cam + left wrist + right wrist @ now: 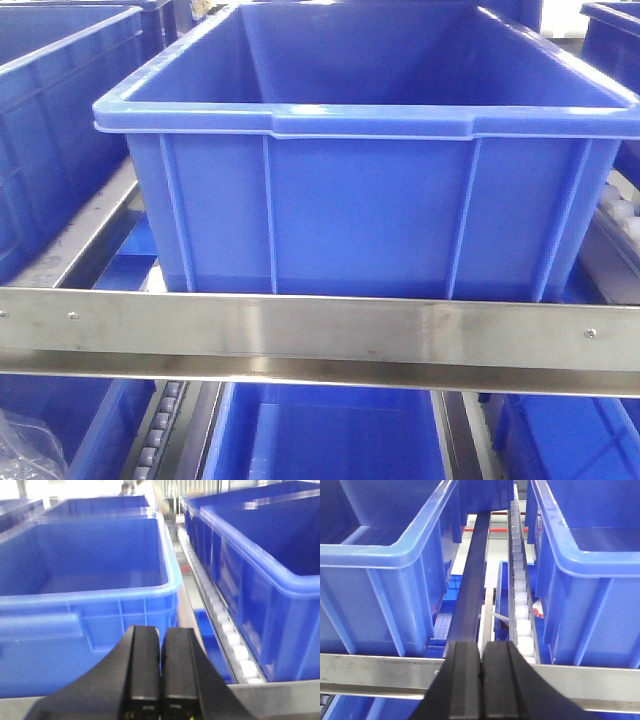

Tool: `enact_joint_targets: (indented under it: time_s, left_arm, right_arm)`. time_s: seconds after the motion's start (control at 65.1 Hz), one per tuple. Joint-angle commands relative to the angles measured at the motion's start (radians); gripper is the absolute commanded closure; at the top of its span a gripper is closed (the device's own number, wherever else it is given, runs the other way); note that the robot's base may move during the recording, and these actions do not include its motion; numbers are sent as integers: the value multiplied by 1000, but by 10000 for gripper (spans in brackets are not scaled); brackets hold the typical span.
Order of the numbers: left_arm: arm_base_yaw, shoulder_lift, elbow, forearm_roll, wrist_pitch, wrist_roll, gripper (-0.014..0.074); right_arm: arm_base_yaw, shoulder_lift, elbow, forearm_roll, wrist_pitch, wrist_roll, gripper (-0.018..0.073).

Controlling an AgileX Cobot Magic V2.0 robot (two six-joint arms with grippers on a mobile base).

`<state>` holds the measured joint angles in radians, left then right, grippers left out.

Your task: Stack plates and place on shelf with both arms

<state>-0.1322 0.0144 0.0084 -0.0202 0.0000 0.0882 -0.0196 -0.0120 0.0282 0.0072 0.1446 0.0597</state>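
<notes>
Left gripper [160, 672] and right gripper [481, 682] are both clenched on nothing, just before the shelf [320, 335] front rail. Blue crates [370, 150] sit behind that rail. No plates visible.

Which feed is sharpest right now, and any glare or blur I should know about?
Front view sharpest, soft sheen on the shelf rail. Left wrist view hazy, washed out at top, left gripper blurred. Right wrist view fairly crisp; rollers glare white.

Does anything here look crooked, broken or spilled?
Nothing stands out. The blue crates sit square and upright on the steel shelf, and look empty. Both grippers, left and right, are shut on nothing. No plates are visible.
</notes>
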Motion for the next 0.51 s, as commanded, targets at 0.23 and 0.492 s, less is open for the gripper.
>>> enact_joint_targets:
  time_s: [0.23, 0.492]
  left_arm:
    - [0, -43, 5, -18, -22, -6, 514]
    - [0, -43, 3, -18, -22, -6, 514]
  right_arm:
    - [-4, -17, 2, 0, -82, -7, 511]
    - [-4, -17, 2, 0, -82, -7, 511]
